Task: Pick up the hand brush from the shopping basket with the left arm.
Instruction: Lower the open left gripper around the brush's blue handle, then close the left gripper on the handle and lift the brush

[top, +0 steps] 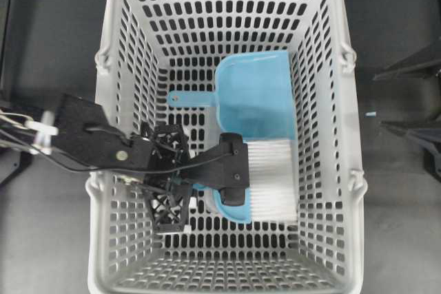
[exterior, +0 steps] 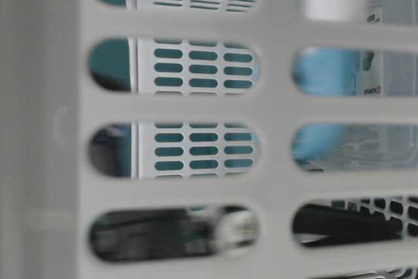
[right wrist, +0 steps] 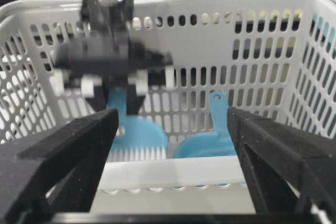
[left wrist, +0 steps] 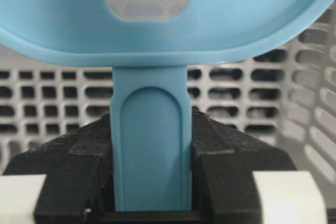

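The left claw is clamped on the thin handle of the hand brush; the left wrist view shows the black fingers pressing both sides of the blue stem, with the rounded body just above them. The brush lies inside the shopping basket, near its right wall and toward the front right corner, just beside the dustpan. To finish the step well, I judge a straight vertical lift is best, keeping the bristles away from the slotted wall and the dustpan so neither drags or catches. The grip looks square on the stem, so no tilt should be needed. The brush's long axis runs across the basket, left wall to right wall, handle toward the left arm, bristles pointing at the right wall. The right claw hangs wide apart outside the basket, holding nothing
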Robot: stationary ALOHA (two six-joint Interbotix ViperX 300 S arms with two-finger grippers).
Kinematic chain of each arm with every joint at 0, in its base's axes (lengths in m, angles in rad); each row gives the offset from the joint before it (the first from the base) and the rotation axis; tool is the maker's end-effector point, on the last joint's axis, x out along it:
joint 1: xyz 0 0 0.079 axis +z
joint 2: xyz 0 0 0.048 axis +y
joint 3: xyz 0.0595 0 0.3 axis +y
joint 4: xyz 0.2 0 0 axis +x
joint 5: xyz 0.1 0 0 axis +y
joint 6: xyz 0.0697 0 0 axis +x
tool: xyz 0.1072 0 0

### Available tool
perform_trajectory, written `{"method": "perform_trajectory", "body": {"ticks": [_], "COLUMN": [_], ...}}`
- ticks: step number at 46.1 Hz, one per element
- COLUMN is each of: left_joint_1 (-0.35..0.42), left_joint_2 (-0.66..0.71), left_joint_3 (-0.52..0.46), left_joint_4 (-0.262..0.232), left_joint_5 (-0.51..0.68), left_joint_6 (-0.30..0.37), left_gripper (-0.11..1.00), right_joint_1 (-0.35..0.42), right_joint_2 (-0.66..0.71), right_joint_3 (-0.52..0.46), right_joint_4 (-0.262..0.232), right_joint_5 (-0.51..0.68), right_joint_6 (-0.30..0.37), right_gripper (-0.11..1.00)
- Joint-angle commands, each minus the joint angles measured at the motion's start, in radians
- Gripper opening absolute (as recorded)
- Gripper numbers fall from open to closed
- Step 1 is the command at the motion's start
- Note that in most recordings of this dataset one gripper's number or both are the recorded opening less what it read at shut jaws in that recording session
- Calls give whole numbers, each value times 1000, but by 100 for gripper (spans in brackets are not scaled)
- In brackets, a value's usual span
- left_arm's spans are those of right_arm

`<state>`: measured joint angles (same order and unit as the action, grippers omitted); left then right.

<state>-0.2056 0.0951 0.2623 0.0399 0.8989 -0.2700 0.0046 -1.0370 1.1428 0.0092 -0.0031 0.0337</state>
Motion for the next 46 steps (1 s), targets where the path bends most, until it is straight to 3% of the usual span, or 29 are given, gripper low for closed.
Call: {"method": "perform_trajectory", "body": {"ticks": [1, 14, 20, 28, 46], "left_joint_1": [0, 8, 8, 8, 5], "left_joint_2": [-63, -121, -121, -117, -103], "left_joint_3": [-75, -388, -494, -485, -479], "left_joint_4": [5, 5, 5, 5, 5], "left_joint_5": [89, 442, 523, 518, 491], "left_joint_6": [2, 6, 35, 72, 83], "left_gripper": [23, 23, 23, 23, 23], "right_joint_1": [0, 0, 2, 2, 0], "right_joint_2": [6, 3, -3, -6, -21], "right_joint_3": [-8, -5, -5, -5, -6], "right_joint_4": [5, 5, 5, 5, 5], "right_joint_5": [-11, -11, -11, -11, -8], "right_joint_6": [2, 2, 2, 3, 28], "right_gripper": [79, 79, 79, 79, 79]}}
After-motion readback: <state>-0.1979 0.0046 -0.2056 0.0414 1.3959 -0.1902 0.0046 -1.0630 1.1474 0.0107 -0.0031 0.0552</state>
